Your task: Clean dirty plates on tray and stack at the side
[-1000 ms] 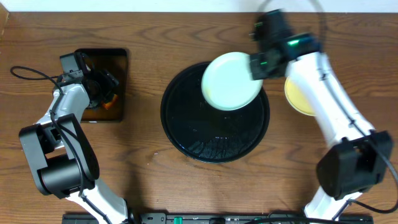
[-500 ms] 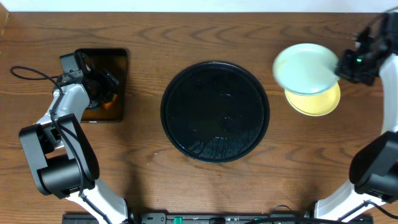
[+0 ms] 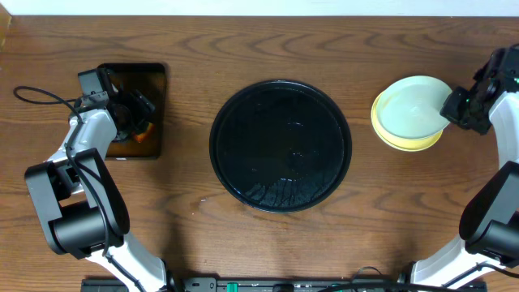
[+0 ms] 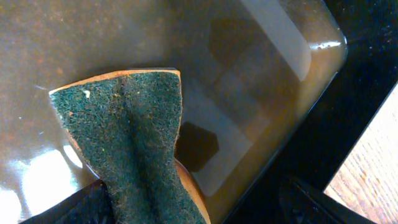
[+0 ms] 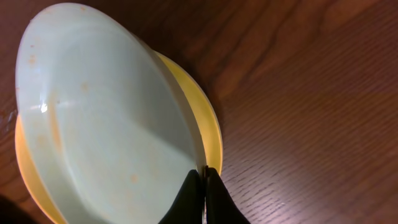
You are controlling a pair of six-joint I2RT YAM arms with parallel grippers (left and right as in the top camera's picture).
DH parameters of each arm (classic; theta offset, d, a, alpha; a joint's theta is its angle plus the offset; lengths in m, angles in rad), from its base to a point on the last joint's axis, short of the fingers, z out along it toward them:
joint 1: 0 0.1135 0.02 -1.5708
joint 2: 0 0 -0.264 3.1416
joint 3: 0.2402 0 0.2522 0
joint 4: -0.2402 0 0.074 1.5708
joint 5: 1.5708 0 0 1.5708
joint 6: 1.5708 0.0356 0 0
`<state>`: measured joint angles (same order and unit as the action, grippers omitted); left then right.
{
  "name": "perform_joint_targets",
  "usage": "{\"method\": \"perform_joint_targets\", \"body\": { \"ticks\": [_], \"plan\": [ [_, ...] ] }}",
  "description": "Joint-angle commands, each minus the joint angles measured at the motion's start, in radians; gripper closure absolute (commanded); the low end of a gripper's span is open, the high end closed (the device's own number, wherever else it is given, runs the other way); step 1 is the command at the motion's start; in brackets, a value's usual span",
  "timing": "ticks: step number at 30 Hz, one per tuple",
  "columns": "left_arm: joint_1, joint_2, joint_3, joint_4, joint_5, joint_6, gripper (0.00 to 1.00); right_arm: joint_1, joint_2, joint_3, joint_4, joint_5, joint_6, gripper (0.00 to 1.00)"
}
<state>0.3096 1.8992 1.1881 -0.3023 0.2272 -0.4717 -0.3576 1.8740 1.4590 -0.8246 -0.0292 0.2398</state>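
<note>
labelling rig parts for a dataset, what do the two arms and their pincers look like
The left arm and right arm: white shells, bulky black joints and bases. A thin black cable loops off the left. The right pincer has slim black tapered fingers.

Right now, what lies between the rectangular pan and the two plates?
Only the round black tray, resting on the wooden table. The overhead view shows it.

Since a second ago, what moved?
The right tool carried the mint-white plate rightward off the tray and now holds it just above the yellow plate, still pinching its rim. The tray, the pan, the sponge and the open left tool stayed put.
</note>
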Motion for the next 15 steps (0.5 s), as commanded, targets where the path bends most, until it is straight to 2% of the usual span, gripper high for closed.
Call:
{"method": "perform_joint_targets", "body": {
  "ticks": [1, 6, 11, 15],
  "plan": [
    [0.0, -0.023, 0.009, 0.002, 0.005, -0.002, 0.18, -0.001, -0.027, -0.008, 0.014, 0.009, 0.022, 0.87],
    [0.0, -0.023, 0.009, 0.002, 0.005, -0.002, 0.18, -0.001, -0.027, -0.008, 0.011, -0.071, 0.021, 0.44],
    [0.0, -0.023, 0.009, 0.002, 0.005, -0.002, 0.18, -0.001, -0.04, 0.01, -0.075, -0.253, -0.022, 0.33],
    [0.0, -0.023, 0.009, 0.002, 0.005, -0.002, 0.18, -0.001, -0.116, 0.015, -0.14, -0.291, -0.021, 0.28]
  ]
}}
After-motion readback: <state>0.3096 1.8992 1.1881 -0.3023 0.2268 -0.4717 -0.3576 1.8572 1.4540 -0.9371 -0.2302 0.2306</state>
